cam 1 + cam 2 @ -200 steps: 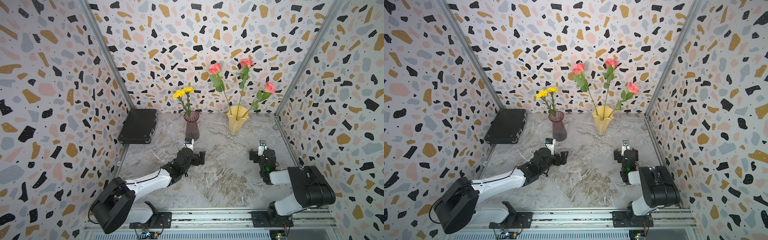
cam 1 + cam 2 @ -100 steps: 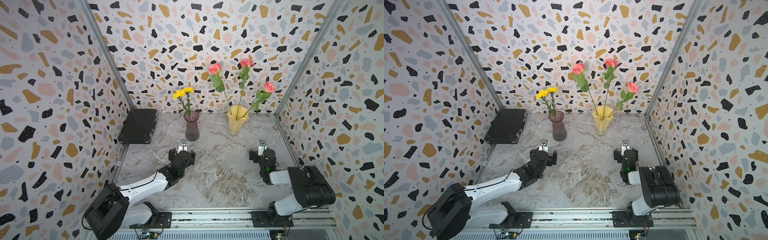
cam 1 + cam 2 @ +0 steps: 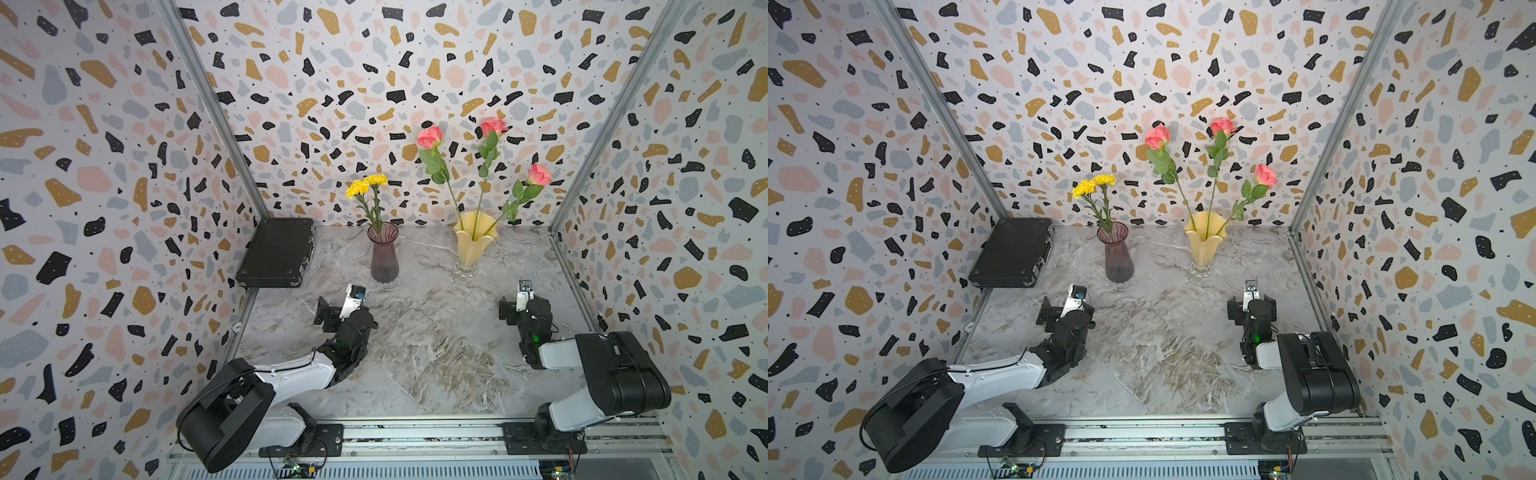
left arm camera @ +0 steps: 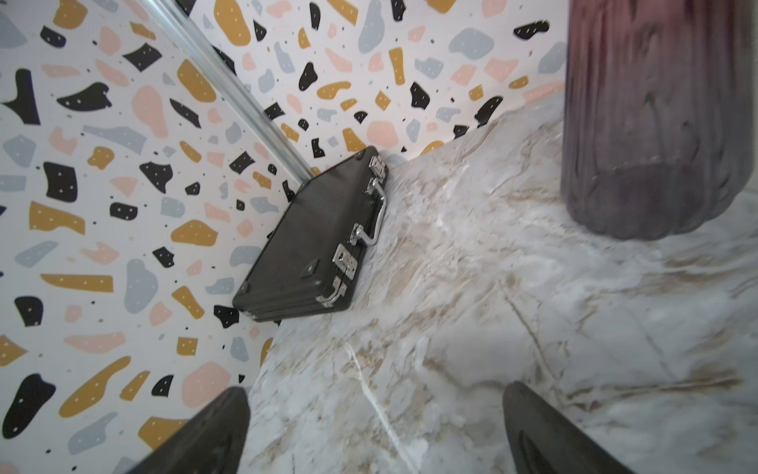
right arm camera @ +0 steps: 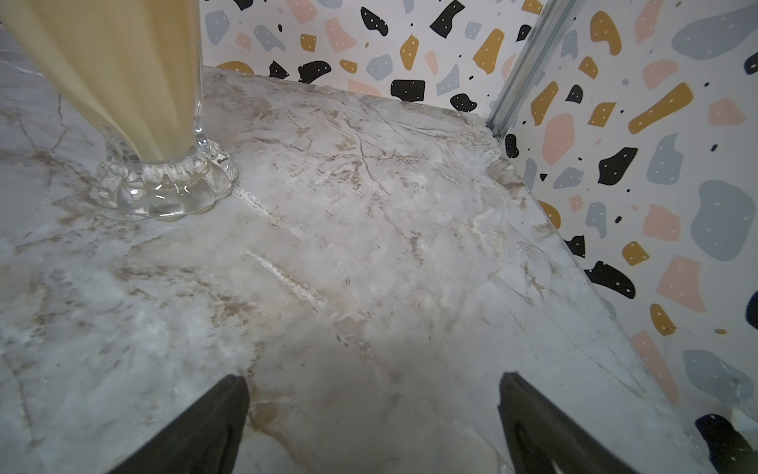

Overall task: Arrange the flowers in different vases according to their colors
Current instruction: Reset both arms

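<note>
The left gripper (image 4: 375,390) hangs low over the marble table (image 4: 471,328) with its two black fingers (image 4: 213,431) spread wide and nothing between them. Just ahead of it and a little to its right stands the purple vase (image 4: 652,123), upright and close but not touching. Ahead and to its left, a closed black case (image 4: 311,242) lies flat in the corner against the speckled wall (image 4: 102,184).

The right gripper (image 5: 372,377) is likewise spread apart and empty, close above the table. Ahead of it and off to its left stands the yellow vase (image 5: 123,61) on its clear glass foot (image 5: 164,184), apart from the fingers.

Farther up from the grippers, in both top views, all five flowers are in vases. The two yellow flowers (image 3: 368,185) rise side by side from the purple vase. The three pink roses (image 3: 430,136) fan out of the yellow vase, the one on the right gripper's side leaning lowest and outward. The two vases stand near the back wall, well apart from each other.
</note>
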